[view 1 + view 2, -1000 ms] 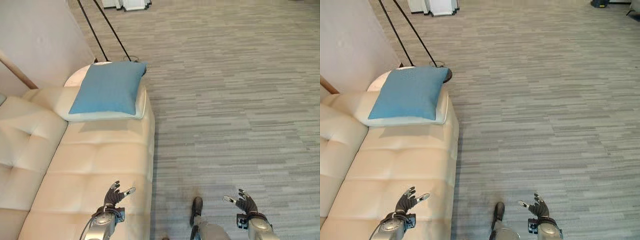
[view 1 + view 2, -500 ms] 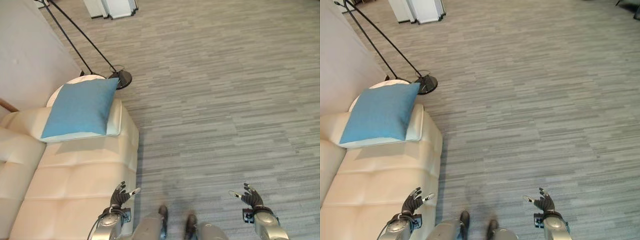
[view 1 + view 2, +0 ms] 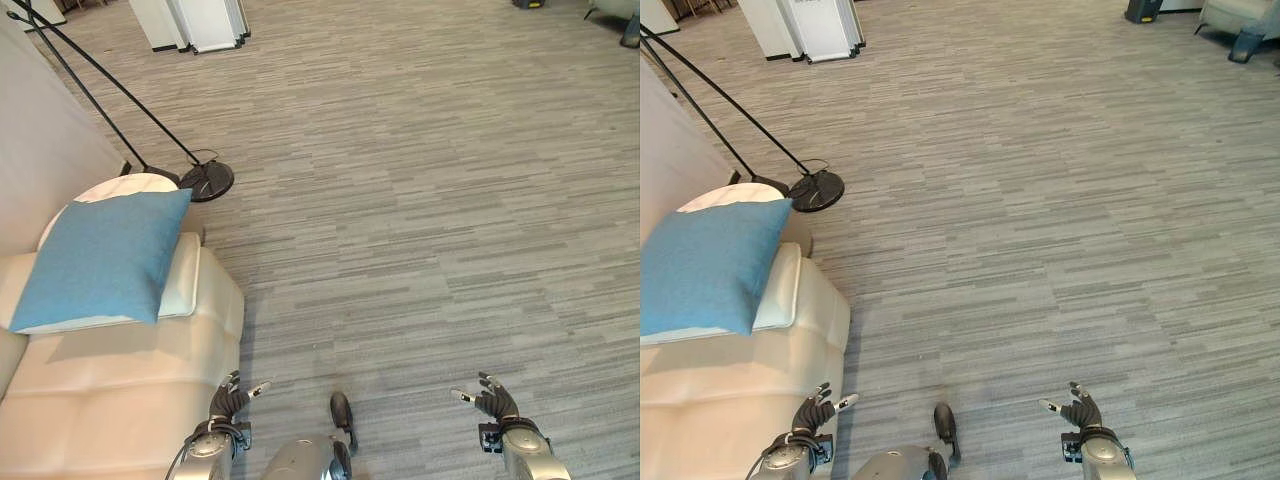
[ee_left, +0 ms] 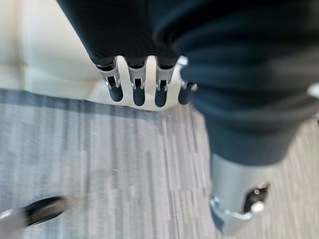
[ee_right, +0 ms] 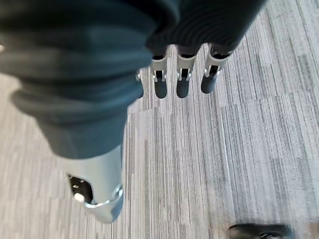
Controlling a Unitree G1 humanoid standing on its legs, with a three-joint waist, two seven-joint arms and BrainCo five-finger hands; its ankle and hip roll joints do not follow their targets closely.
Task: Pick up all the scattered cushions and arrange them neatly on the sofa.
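A blue cushion [image 3: 98,258] lies flat on the arm end of the cream sofa [image 3: 120,380], over the padded armrest [image 3: 182,288], whose edge sticks out beneath it. My left hand [image 3: 228,403] hovers at the sofa's front corner, open and holding nothing; its straight fingers [image 4: 138,93] point past the sofa edge. Over bare carpet at the lower right, my right hand [image 3: 493,403] is open and empty, with fingers [image 5: 182,84] extended.
A black floor lamp base [image 3: 206,181] with slanting poles stands just beyond the sofa arm, beside a round white side table [image 3: 115,187]. White furniture [image 3: 190,22] stands at the far back. Grey striped carpet [image 3: 420,200] spreads to the right.
The camera has swung right: the sofa and blue cushion slid toward the picture's left and more carpet shows. Both hands stay open and low.
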